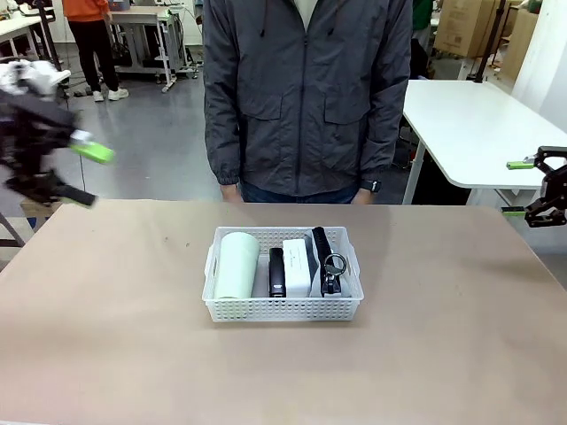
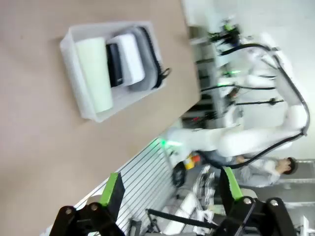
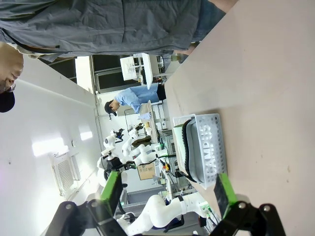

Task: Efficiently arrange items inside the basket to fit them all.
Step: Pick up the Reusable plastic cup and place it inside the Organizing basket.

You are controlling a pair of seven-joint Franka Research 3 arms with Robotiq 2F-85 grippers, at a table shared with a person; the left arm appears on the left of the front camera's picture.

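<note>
The basket (image 1: 282,309) sits at the centre of the counter (image 1: 106,310) in the front view, just below the person's jacket (image 1: 306,97). Inside it, from picture left to right, lie the pale green cup (image 1: 236,264) on its side, the black stapler (image 1: 277,271), the white block (image 1: 297,267) and the grey zip pouch (image 1: 326,257) standing on edge against the right wall, its ring pull showing. All four appear to be inside and packed side by side, so the arranging looks finished or close to it.

If anything is left, it is a check that nothing rides above the rim. A good finish would be a light nudge on the pouch from above, without disturbing the tight row.

The left tool (image 1: 84,173) hangs high at the upper left of the frame, blurred, well clear of the basket, its fingers apart and holding nothing. The right tool (image 1: 523,188) sits at the right edge, above the counter's edge, likewise spread wide and empty.
</note>
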